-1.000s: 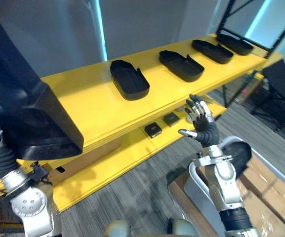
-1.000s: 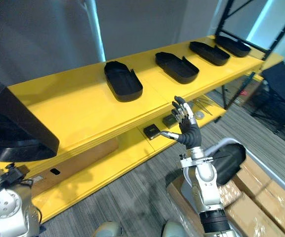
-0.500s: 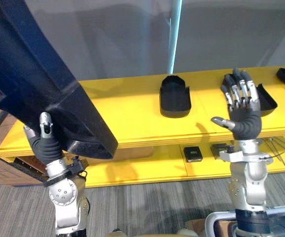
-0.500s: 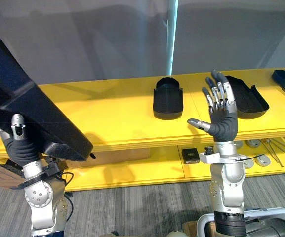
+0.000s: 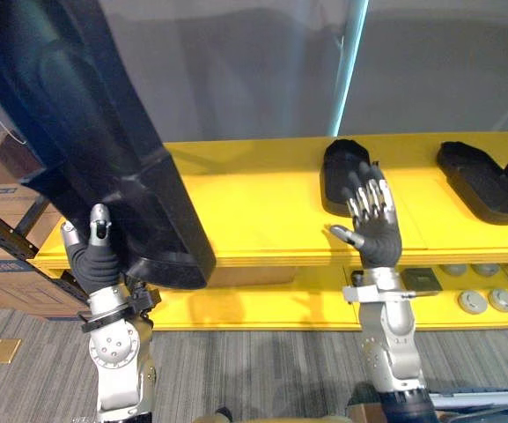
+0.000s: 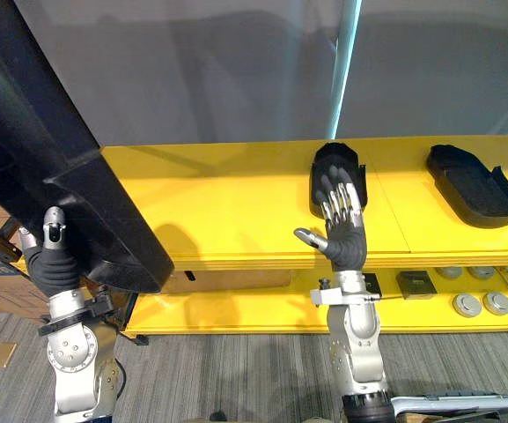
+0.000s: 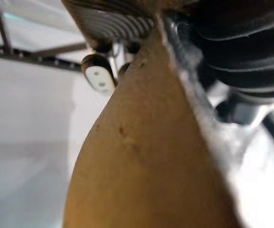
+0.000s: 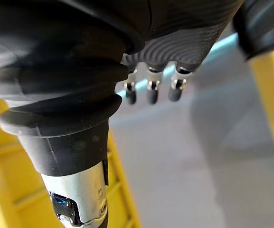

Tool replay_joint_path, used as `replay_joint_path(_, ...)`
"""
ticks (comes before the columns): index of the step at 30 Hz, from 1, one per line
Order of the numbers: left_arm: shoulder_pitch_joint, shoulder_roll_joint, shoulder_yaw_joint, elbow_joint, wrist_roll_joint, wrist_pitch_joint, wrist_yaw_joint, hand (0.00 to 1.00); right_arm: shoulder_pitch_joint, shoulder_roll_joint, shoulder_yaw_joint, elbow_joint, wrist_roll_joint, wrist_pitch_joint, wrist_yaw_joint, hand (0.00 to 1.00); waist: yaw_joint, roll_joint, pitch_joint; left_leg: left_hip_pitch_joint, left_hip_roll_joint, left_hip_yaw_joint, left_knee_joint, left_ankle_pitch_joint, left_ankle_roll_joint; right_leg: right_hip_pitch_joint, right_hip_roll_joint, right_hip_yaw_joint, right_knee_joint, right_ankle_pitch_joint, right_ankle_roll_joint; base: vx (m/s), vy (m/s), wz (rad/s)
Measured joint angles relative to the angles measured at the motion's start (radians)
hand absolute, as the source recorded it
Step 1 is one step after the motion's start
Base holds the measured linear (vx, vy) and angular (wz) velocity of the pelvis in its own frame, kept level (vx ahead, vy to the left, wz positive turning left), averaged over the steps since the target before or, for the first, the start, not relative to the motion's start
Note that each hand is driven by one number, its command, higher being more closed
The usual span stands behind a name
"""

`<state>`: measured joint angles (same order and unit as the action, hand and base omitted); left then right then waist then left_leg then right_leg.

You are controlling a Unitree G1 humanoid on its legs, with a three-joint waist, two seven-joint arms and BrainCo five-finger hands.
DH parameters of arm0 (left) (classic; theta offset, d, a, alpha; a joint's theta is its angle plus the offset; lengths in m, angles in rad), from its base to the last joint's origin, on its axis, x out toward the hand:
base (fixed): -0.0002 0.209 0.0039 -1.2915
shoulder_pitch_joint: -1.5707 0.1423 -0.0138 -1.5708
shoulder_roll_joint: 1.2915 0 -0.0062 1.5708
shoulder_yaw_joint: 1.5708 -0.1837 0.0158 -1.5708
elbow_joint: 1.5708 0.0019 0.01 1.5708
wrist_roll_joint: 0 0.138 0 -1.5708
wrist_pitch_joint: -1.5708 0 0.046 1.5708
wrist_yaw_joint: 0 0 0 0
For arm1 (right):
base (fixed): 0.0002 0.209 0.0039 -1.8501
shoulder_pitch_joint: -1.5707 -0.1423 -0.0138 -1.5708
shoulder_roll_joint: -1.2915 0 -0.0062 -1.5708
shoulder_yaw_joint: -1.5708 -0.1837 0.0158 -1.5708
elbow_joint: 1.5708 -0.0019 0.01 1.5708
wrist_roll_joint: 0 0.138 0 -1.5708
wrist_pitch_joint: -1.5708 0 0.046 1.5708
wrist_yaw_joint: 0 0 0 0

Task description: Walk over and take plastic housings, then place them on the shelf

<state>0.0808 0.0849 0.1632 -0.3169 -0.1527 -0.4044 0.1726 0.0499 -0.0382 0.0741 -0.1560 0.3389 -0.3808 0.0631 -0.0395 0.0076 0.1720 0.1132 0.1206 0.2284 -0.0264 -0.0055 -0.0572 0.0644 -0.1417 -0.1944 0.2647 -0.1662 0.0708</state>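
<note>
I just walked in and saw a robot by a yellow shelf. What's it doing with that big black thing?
The robot is facing the yellow shelf. Its left hand is carrying a big black plastic housing, held high and tilted and not yet set on the shelf. Its right hand is raised in front of the shelf, open and empty. Other black housings already lie on the top board, and small round parts sit on the lower board.

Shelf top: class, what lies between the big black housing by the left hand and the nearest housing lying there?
Bare shelf top, from big black housing to nearest housing, in both eye views.
</note>
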Motion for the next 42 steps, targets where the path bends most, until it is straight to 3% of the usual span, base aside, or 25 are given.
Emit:
replay_joint_path(2, -0.04, 0.027, -0.011, 0.019, -0.005, -0.002, 0.001, 1.0, 0.009, 0.004, -0.008, -0.025, -0.001, 0.002, 0.008, 0.0, -0.016, -0.041, 0.016, -0.018, -0.028, -0.002, 0.003, 0.011, -0.016, -0.003, 0.026, 0.025, -0.1, 0.054, 0.002, -0.03, -0.088, 0.21)
replay_joint_path(5, -0.034, -0.002, -0.028, 0.025, -0.001, 0.007, 0.0, 1.0, 0.02, -0.008, -0.047, -0.03, 0.0, 0.004, 0.027, 0.0, -0.027, -0.016, 0.034, -0.019, -0.027, 0.004, -0.003, 0.021, -0.024, -0.006, 0.033, 0.032, -0.11, 0.065, 0.001, 0.05, -0.019, -0.08)
replay_joint_path(7, -0.031, -0.018, -0.028, 0.025, -0.003, 0.005, 0.001, 1.0, 0.029, -0.015, -0.074, -0.028, 0.003, 0.001, 0.03, 0.0, -0.029, 0.001, 0.04, -0.033, -0.014, 0.006, 0.047, -0.021, -0.02, 0.011, 0.04, 0.032, -0.124, 0.061, -0.003, 0.09, -0.026, -0.02)
replay_joint_path(9, -0.002, -0.018, -0.026, 0.028, -0.001, -0.005, 0.006, 1.0, 0.033, -0.033, -0.096, -0.023, 0.012, -0.022, 0.045, 0.0, -0.025, 0.02, 0.065, -0.113, 0.047, 0.002, 0.322, -0.121, -0.018, 0.055, 0.057, 0.036, -0.128, 0.024, -0.023, 0.1, -0.047, -0.07)
replay_joint_path(12, 0.02, -0.023, -0.014, 0.06, 0.004, -0.007, 0.016, 1.0, 0.033, -0.05, -0.11, -0.012, 0.001, -0.06, 0.044, 0.0, -0.016, 0.017, 0.075, -0.203, 0.106, -0.003, 0.587, -0.133, -0.005, 0.111, 0.059, 0.046, -0.118, 0.014, -0.028, 0.08, -0.061, -0.2)
replay_joint_path(14, 0.029, -0.026, -0.013, 0.061, 0.007, -0.009, 0.02, 1.0, 0.026, -0.058, -0.129, -0.017, 0.003, -0.079, 0.047, 0.0, -0.011, 0.032, 0.065, -0.2, 0.11, -0.01, 0.52, -0.136, -0.001, 0.108, 0.046, 0.072, -0.116, 0.013, -0.029, 0.14, 0.028, -0.4)
replay_joint_path(17, 0.025, -0.025, -0.012, 0.062, 0.02, -0.01, 0.022, 1.0, 0.007, -0.068, -0.155, -0.018, 0.007, -0.078, 0.049, 0.0, -0.025, 0.029, 0.066, -0.198, 0.11, -0.04, 0.393, -0.124, -0.008, 0.096, -0.006, 0.108, -0.1, 0.012, -0.025, 0.12, 0.124, -0.33)
replay_joint_path(18, 0.024, -0.025, -0.012, 0.062, 0.032, -0.009, 0.025, 1.0, -0.003, -0.079, -0.154, -0.019, 0.009, -0.078, 0.051, 0.0, -0.027, 0.034, 0.063, -0.19, 0.107, -0.052, 0.356, -0.1, -0.005, 0.081, -0.022, 0.122, -0.08, 0.003, -0.008, 0.09, 0.212, -0.51)
replay_joint_path(19, 0.022, -0.024, -0.012, 0.062, 0.053, -0.009, 0.033, 1.0, -0.02, -0.093, -0.154, -0.025, 0.01, -0.078, 0.054, 0.0, -0.028, 0.053, 0.052, -0.175, 0.106, -0.055, 0.314, -0.014, 0.011, 0.061, -0.041, 0.148, -0.044, -0.027, 0.04, 0.13, 0.335, -0.55)
replay_joint_path(20, 0.014, -0.025, -0.015, 0.07, 0.065, -0.008, 0.043, 1.0, -0.029, -0.11, -0.157, -0.031, 0.011, -0.079, 0.061, 0.0, -0.037, 0.068, 0.043, -0.157, 0.095, -0.055, 0.312, -0.038, -0.047, 0.053, -0.056, 0.166, -0.012, -0.052, 0.077, 0.13, 0.356, -0.39)
replay_joint_path(23, -0.017, 0.008, -0.01, 0.076, 0.109, 0.017, 0.044, 1.0, -0.028, -0.08, -0.151, -0.032, 0.002, -0.075, 0.046, 0.0, -0.045, 0.028, 0.052, -0.13, 0.03, -0.048, 0.301, -0.094, -0.07, 0.059, -0.13, 0.168, -0.001, -0.04, 0.101, 0.08, 0.392, -0.02)
replay_joint_path(24, -0.024, 0.035, -0.005, 0.079, 0.128, 0.044, 0.043, 1.0, -0.028, -0.058, -0.141, -0.032, 0.002, -0.074, 0.04, 0.0, -0.042, 0.014, 0.049, -0.118, 0.012, -0.032, 0.272, -0.094, -0.07, 0.059, -0.146, 0.168, -0.02, -0.008, 0.113, 0.02, 0.246, -0.18)
replay_joint_path(25, -0.02, 0.053, 0.005, 0.086, 0.133, 0.068, 0.042, 1.0, -0.029, -0.046, -0.128, -0.033, 0.001, -0.074, 0.04, 0.0, -0.025, 0.009, 0.047, -0.09, 0.008, -0.012, 0.239, -0.089, -0.068, 0.062, -0.148, 0.166, -0.044, 0.03, 0.12, 0.02, 0.213, -0.3)
replay_joint_path(27, -0.015, 0.074, 0.039, 0.086, 0.143, 0.108, 0.041, 1.0, -0.031, -0.037, -0.107, -0.038, -0.006, -0.074, 0.04, 0.0, -0.019, 0.002, 0.038, -0.057, 0.003, 0.01, 0.192, -0.078, -0.067, 0.079, -0.149, 0.155, -0.086, 0.073, 0.121, 0.0, 0.127, -0.31)
replay_joint_path(31, -0.029, 0.114, 0.059, 0.089, 0.16, 0.198, 0.037, 1.0, -0.032, -0.034, -0.074, -0.055, -0.062, -0.067, 0.034, 0.0, -0.027, -0.015, 0.01, -0.044, -0.006, 0.027, 0.109, -0.03, -0.071, 0.076, -0.145, 0.108, -0.142, 0.107, 0.12, -0.02, 0.008, -0.09)
replay_joint_path(33, -0.06, 0.113, 0.05, 0.116, 0.158, 0.301, 0.014, 1.0, -0.03, -0.039, -0.065, -0.071, -0.081, -0.051, 0.03, 0.0, -0.033, -0.011, 0.004, -0.036, -0.004, 0.026, 0.054, 0.008, -0.078, 0.074, -0.136, 0.081, -0.159, 0.11, 0.121, -0.05, -0.056, 0.07)
replay_joint_path(34, -0.07, 0.113, 0.047, 0.131, 0.158, 0.324, 0.01, 1.0, -0.03, -0.042, -0.064, -0.071, -0.08, -0.047, 0.03, 0.0, -0.032, -0.009, 0.004, -0.028, -0.002, 0.026, 0.037, 0.019, -0.079, 0.074, -0.132, 0.08, -0.16, 0.111, 0.121, -0.05, -0.056, 0.06)
replay_joint_path(36, -0.098, 0.113, 0.023, 0.203, 0.159, 0.441, 0.015, 1.0, -0.03, -0.055, -0.051, -0.073, -0.079, -0.029, 0.036, 0.0, -0.032, 0.002, -0.004, -0.005, 0.009, 0.027, -0.026, 0.059, -0.087, 0.075, -0.112, 0.071, -0.168, 0.113, 0.12, -0.06, -0.046, 0.01)
replay_joint_path(37, -0.107, 0.113, 0.014, 0.225, 0.159, 0.471, 0.017, 1.0, -0.03, -0.06, -0.05, -0.076, -0.079, -0.025, 0.042, 0.0, -0.033, 0.004, -0.005, 0.0, 0.01, 0.026, -0.039, 0.068, -0.088, 0.075, -0.11, 0.064, -0.169, 0.113, 0.12, -0.07, -0.044, 0.02)
replay_joint_path(39, -0.136, 0.112, -0.013, 0.308, 0.159, 0.573, 0.023, 1.0, -0.032, -0.085, -0.032, -0.09, -0.077, 0.005, 0.052, 0.0, -0.034, 0.006, -0.005, 0.004, 0.013, 0.027, -0.054, 0.08, -0.09, 0.074, -0.105, 0.061, -0.173, 0.113, 0.12, -0.08, -0.028, -0.01)
replay_joint_path(42, -0.152, 0.111, -0.05, 0.379, 0.158, 0.657, 0.023, 1.0, -0.034, -0.091, -0.013, -0.128, -0.075, 0.028, 0.07, 0.0, -0.037, 0.006, -0.005, 0.0, 0.013, 0.027, -0.059, 0.087, -0.088, 0.074, -0.105, 0.059, -0.177, 0.113, 0.12, -0.1, -0.004, -0.01)
